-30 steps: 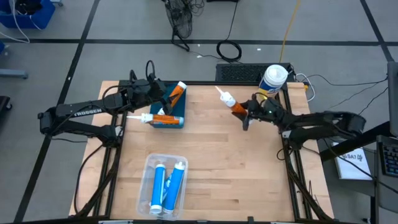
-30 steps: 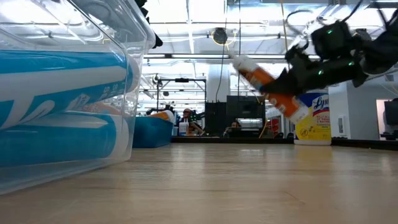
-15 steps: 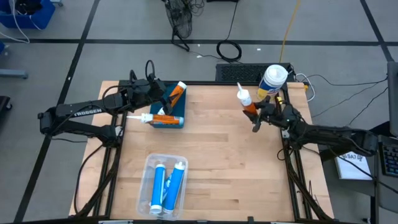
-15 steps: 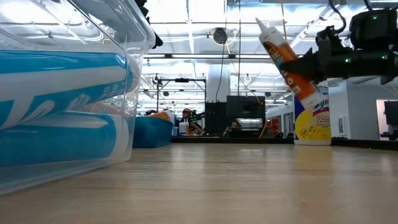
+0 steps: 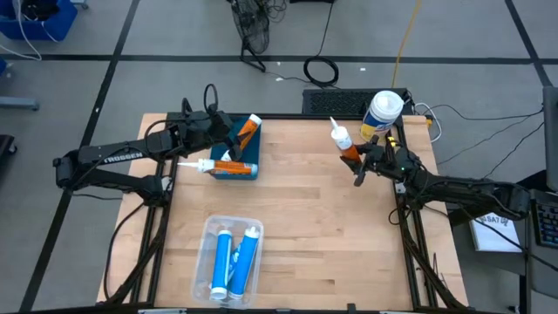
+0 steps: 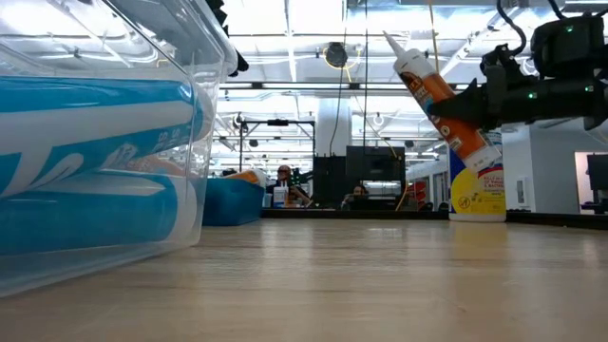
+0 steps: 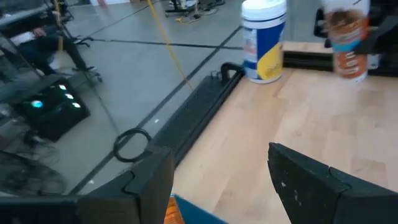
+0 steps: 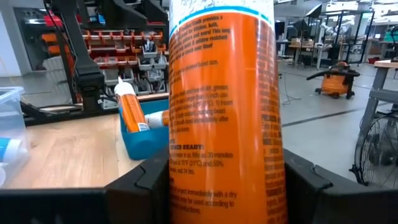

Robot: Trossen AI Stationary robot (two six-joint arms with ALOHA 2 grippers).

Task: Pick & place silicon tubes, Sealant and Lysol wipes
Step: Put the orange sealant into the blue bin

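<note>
My right gripper [image 5: 361, 162] is shut on an orange sealant tube [image 5: 343, 143] with a white nozzle, held in the air at the table's far right, close to the Lysol wipes canister [image 5: 382, 114], which stands upright on its base at the far right corner. The tube also shows in the low view [image 6: 445, 100] and fills the right wrist view [image 8: 224, 106]. My left gripper [image 7: 217, 180] is open over a blue bin [image 5: 236, 164] at the far left; the bin holds two orange tubes [image 5: 247, 133]. My right gripper pinches the orange tube's body, toward its bottom end [image 8: 224, 180], between its two fingers, which lie across the tube. The tube is lifted clear of the table and tilted, its white nozzle [image 6: 397, 49] up and leaning toward the table's left.
A clear plastic bin [image 5: 228, 262] with slim blue tubes [image 5: 237, 260] stands near the table's front edge, left of centre. A black tray or mat [image 5: 338, 100] lies just beyond the far edge. Bare wood [image 5: 323, 227] lies between the bins and the right arm.
My right gripper has carried the orange tube toward the table's far right, toward the Lysol canister, and tipped it a little steeper, still slanted, nozzle up. In the last half second it has tilted slightly back toward the left.
</note>
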